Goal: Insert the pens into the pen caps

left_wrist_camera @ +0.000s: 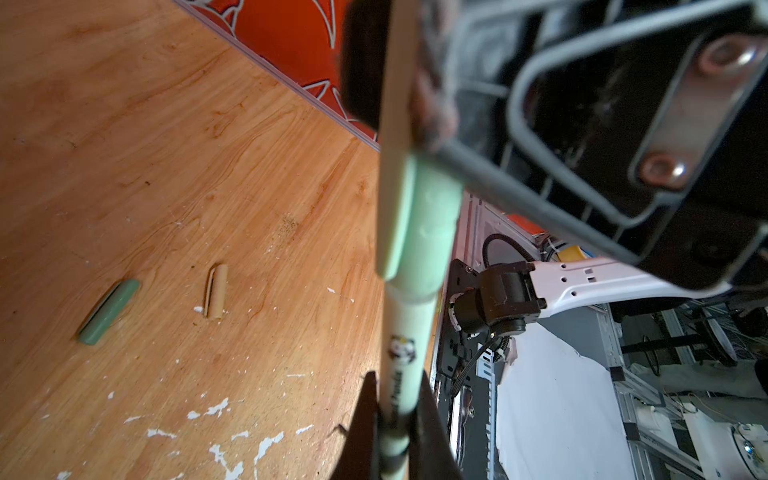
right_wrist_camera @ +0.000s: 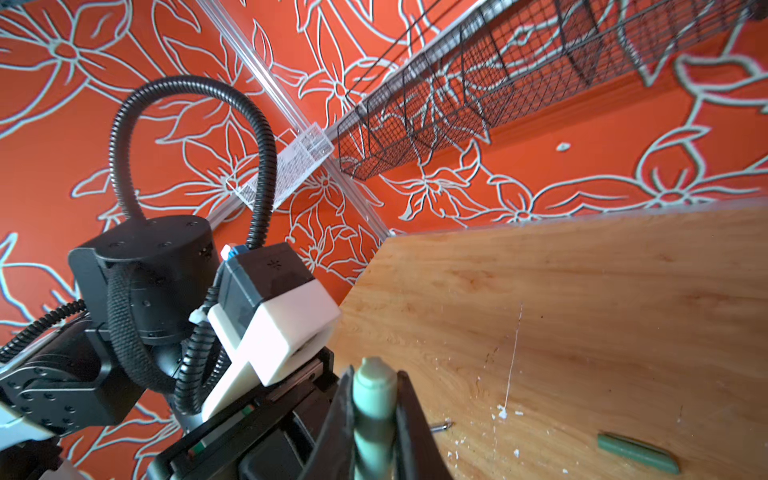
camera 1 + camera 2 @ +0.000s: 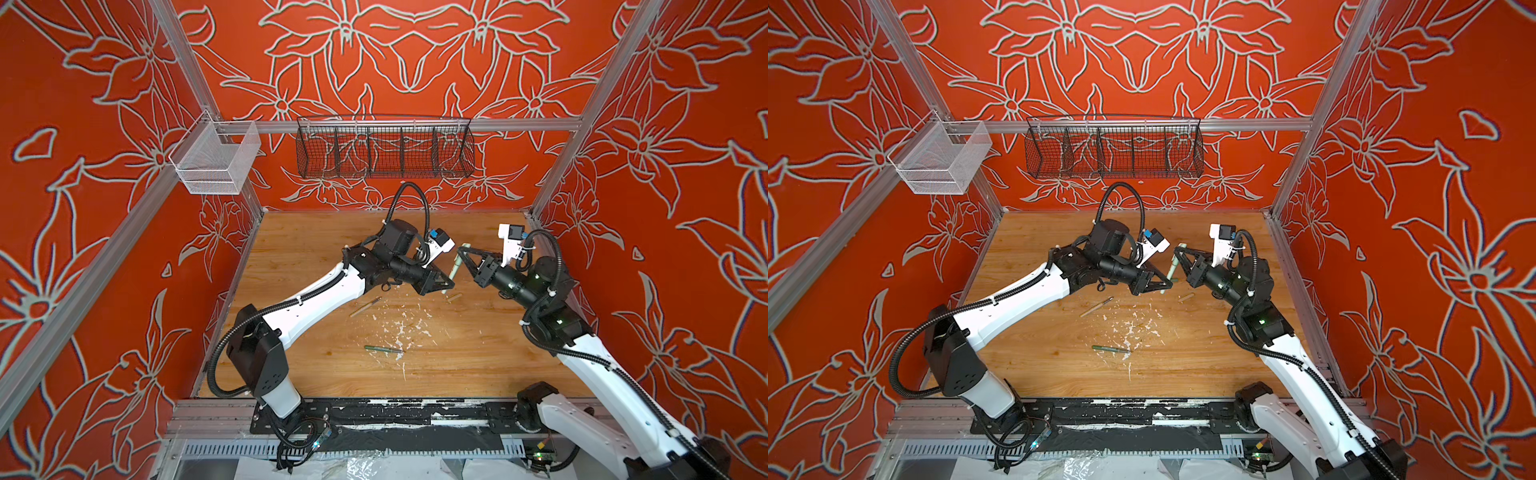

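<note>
Both grippers hold one pale green pen (image 3: pixel 453 272) in the air above the table's far middle. My left gripper (image 1: pixel 397 386) is shut on the pen's barrel (image 1: pixel 409 332). My right gripper (image 2: pixel 375 372) is shut on the light green cap (image 1: pixel 428 224), which sits over the pen's upper end; the pen's tip is hidden inside it. The cap's rounded end (image 2: pixel 374 386) shows between the right fingers. On the table lie a tan pen (image 3: pixel 365 306), a dark green pen (image 3: pixel 382 349), a tan cap (image 1: pixel 217 291) and a dark green cap (image 1: pixel 110 311).
White paint flecks (image 3: pixel 401 332) dot the wooden table (image 3: pixel 291 249) between the two loose pens. A black wire basket (image 3: pixel 384 151) hangs on the back rail and a white mesh basket (image 3: pixel 216 160) on the left rail. Red patterned walls close in three sides.
</note>
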Controlling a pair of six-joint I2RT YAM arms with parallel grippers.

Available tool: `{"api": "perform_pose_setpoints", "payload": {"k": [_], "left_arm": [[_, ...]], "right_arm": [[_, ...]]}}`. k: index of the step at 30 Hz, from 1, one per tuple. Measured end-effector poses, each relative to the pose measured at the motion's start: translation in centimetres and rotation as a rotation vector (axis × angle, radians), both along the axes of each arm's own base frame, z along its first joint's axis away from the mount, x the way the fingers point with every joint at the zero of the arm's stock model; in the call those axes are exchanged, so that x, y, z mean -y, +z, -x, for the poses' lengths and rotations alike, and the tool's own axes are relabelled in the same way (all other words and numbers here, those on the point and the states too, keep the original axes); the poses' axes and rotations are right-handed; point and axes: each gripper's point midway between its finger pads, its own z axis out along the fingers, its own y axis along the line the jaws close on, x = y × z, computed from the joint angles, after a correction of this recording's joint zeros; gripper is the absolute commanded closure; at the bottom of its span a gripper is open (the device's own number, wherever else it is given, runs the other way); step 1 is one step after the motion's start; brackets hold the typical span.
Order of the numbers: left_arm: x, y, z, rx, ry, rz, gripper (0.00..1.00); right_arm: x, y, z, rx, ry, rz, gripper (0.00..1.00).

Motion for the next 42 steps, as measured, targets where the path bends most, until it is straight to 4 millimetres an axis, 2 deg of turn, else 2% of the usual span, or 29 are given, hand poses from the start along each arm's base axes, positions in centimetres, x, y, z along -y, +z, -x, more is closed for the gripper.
{"api": "perform_pose_setpoints", "payload": {"k": [10,31,42], "left_arm": [[0.5,0.2,0.0,-0.032,-0.017,0.02,1.0],[0.4,0.6,-0.2,-0.071,-0.007,0.034,1.0],[0.7,1.3,-0.6,-0.083,-0.003,0.049,1.0]], "right_arm": [[0.8,-0.2,0.0,0.011,-0.047,-0.056,1.0],[1.1,-0.9,-0.3,0.011,-0.072,-0.149,1.0],[1.2,-0.3,-0.8,0.034,-0.118,-0.185,1.0]]}}
